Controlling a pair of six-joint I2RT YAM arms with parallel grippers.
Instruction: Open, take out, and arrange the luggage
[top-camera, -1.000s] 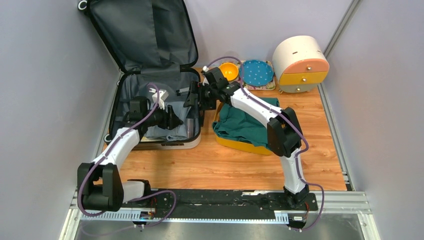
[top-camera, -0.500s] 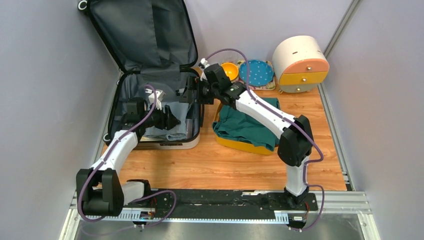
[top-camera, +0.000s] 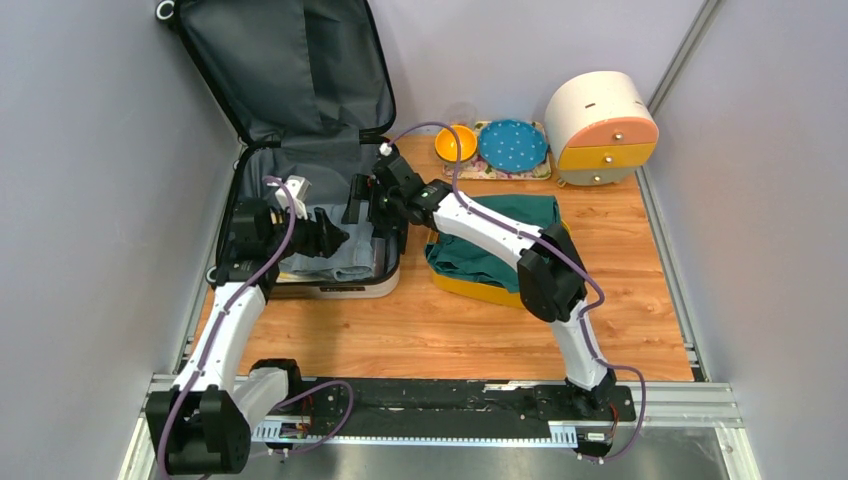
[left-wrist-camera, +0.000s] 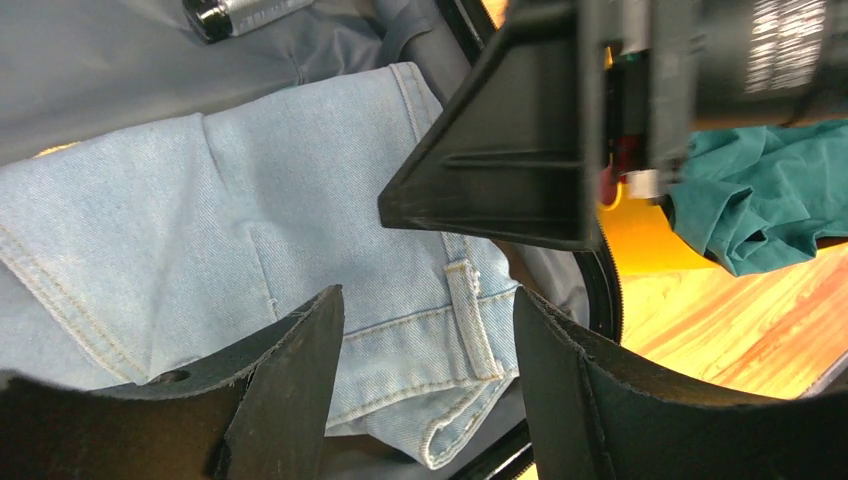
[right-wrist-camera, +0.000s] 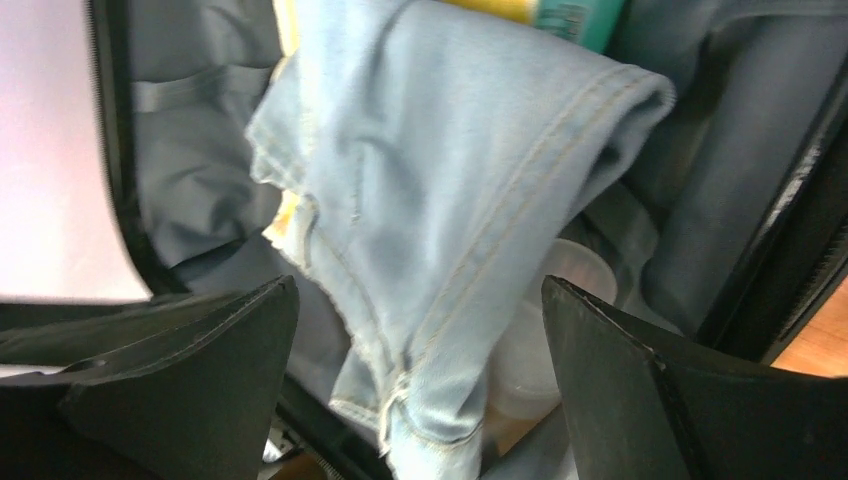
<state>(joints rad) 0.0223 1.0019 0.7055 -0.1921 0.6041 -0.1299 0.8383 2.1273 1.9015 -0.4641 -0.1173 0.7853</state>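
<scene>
Wooden table (top-camera: 420, 330): a broad strip of bare board runs along the near side, in front of everything set on it.

Luggage (top-camera: 290, 70): open at the table's rear-left corner. The lid stands upright against the back wall and the base lies flat, its left rim hard against the side wall. Its right rim sits just beside the yellow bin (top-camera: 480, 293), with only a narrow gap of wood between them. Dark grey lining shows inside both halves.

The yellow bin holds a green cloth (top-camera: 470, 258) that spills over its rim. Round cream-and-orange drawer box (top-camera: 600, 125): rear-right corner, well apart from the luggage.

Light-blue jeans (top-camera: 350, 262) lie folded in the luggage base, towards its near-right corner. A hem reaches close to the right rim.

Blue dotted plate (top-camera: 512, 145) and orange bowl (top-camera: 457, 143) sit side by side at the back edge, between lid and drawer box.

Left gripper (left-wrist-camera: 425, 300): inside the base, low over the jeans, jaws parted and holding nothing, with denim showing in the gap.

Right gripper (right-wrist-camera: 418, 285): reaches in over the right rim, jaws spread wide and empty above the jeans. The two grippers are near each other, tip to tip.

Clear plastic tub (right-wrist-camera: 540, 330): partly under the denim fold.
</scene>
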